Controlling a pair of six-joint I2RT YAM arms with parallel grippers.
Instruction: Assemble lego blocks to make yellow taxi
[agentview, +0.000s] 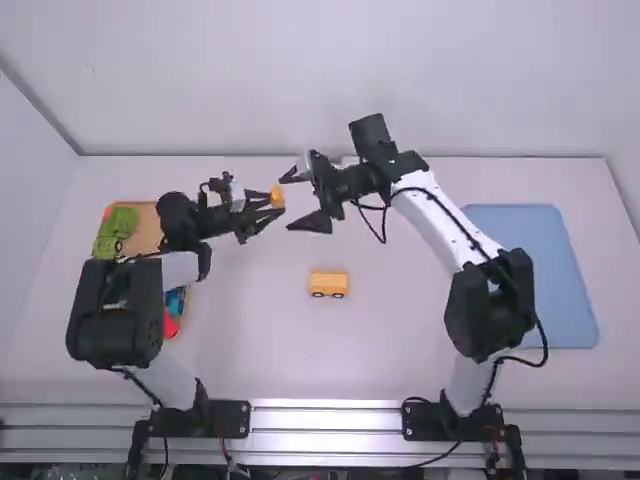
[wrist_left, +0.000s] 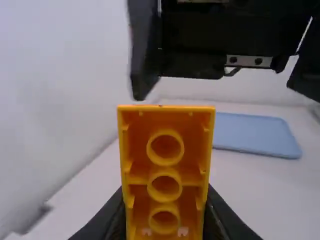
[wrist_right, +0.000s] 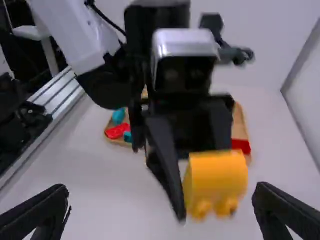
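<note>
My left gripper (agentview: 262, 212) is shut on an orange-yellow block (agentview: 277, 196) above the table's left-centre. In the left wrist view, the block (wrist_left: 165, 175) shows its hollow underside with round tubes, between the fingertips of my left gripper (wrist_left: 164, 220). Facing it from the right, my right gripper (agentview: 305, 202) stands wide open with nothing between its fingers. From the right wrist view, the held block (wrist_right: 217, 180) hangs beyond the open right gripper (wrist_right: 162, 212). A yellow wheeled car piece (agentview: 328, 284) rests on the table in front of both grippers.
A wooden tray (agentview: 143, 228) with green, red and blue pieces lies at the left, partly under the left arm. On the right side is a blue tray (agentview: 540, 270), beside the right arm. A white wall (agentview: 330, 80) rises behind the table.
</note>
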